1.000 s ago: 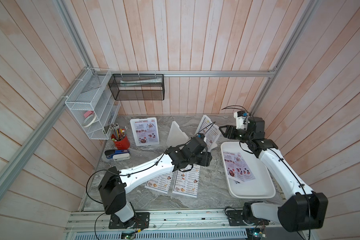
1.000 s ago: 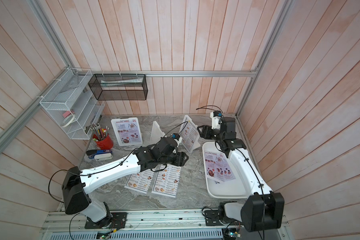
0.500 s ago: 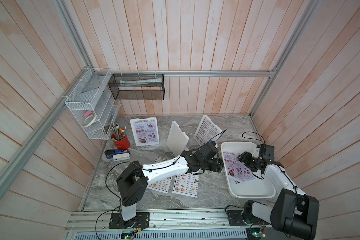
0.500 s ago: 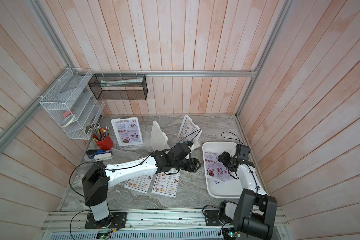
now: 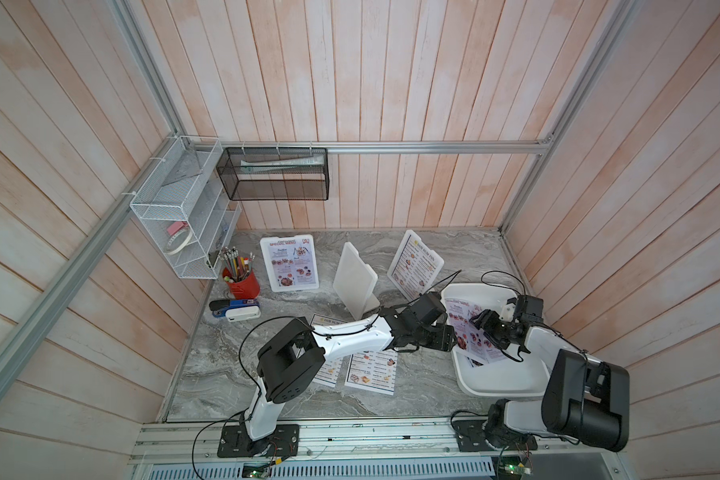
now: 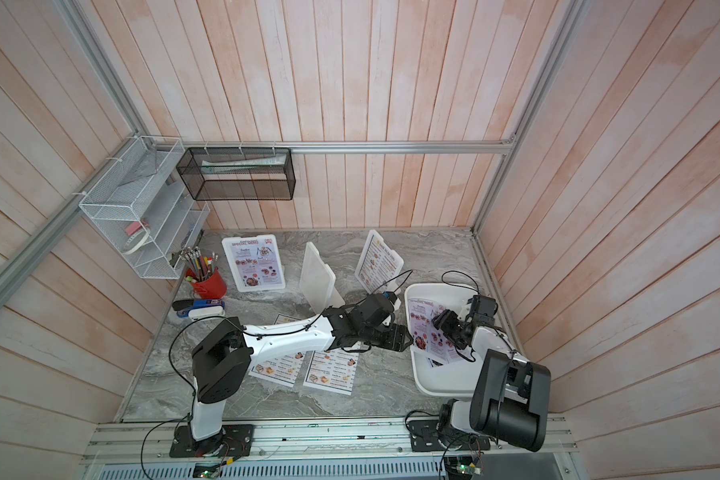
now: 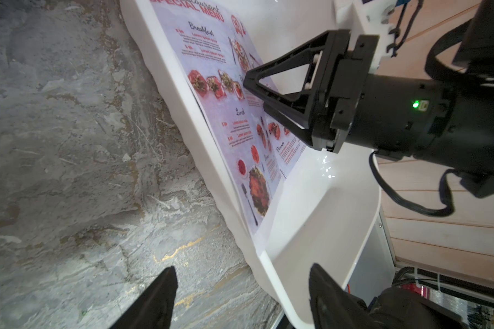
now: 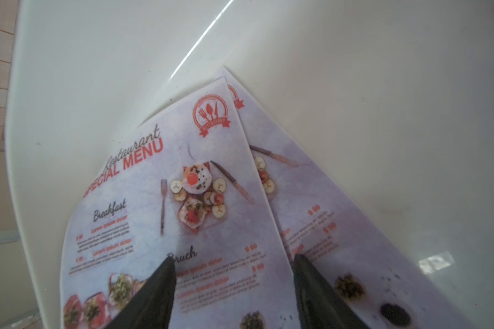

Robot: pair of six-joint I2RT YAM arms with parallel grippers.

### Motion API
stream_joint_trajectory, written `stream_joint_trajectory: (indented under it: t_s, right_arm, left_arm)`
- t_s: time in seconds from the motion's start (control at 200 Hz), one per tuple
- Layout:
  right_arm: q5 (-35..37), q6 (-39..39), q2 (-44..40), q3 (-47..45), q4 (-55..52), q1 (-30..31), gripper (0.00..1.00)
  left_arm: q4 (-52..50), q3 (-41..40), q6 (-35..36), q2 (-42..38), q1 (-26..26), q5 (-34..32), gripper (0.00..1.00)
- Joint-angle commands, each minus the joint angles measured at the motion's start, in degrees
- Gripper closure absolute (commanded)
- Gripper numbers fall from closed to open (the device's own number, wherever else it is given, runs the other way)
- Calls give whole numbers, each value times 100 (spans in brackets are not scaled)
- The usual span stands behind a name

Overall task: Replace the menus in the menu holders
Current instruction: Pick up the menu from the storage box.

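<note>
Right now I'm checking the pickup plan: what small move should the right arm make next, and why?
Probably lower the right gripper and pinch the top SPECIAL MENU sheet alone. Its fingers stand open over that sheet, near its edge, and a second SPECIAL MENU sheet lies under it in the white tray.

Bare marble tabletop (image 5: pixel 208 374) is left free at the front left, whereas the way to the white tray (image 5: pixel 504 382) is crowded by the left gripper (image 7: pixel 241 276) straddling its rim and the right gripper (image 8: pixel 233 259), seemingly just above the lilac menus (image 8: pixel 211 199).
</note>
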Motion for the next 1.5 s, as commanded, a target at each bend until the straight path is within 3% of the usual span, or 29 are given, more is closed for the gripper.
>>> stream_joint_trajectory:
  t_s: [0.0, 0.22, 0.865, 1.23, 1.495]
  right_arm:
    - [-429, 60, 131, -156, 90, -19, 34]
    - [-671, 57, 263, -227, 213, 26, 36]
    - [-590, 66, 348, -113, 208, 195, 39]
    - [-599, 48, 350, -69, 191, 205, 40]
    - [-584, 21, 322, -15, 133, 212, 39]
  left_arm:
    - [215, 222, -53, 230, 20, 112, 26]
    - [417, 261, -61, 346, 146, 139, 31]
    - [708, 339, -139, 617, 214, 284, 75]
    - [840, 348, -276, 700, 292, 232, 76]
    - [982, 367, -301, 720, 368, 258, 94]
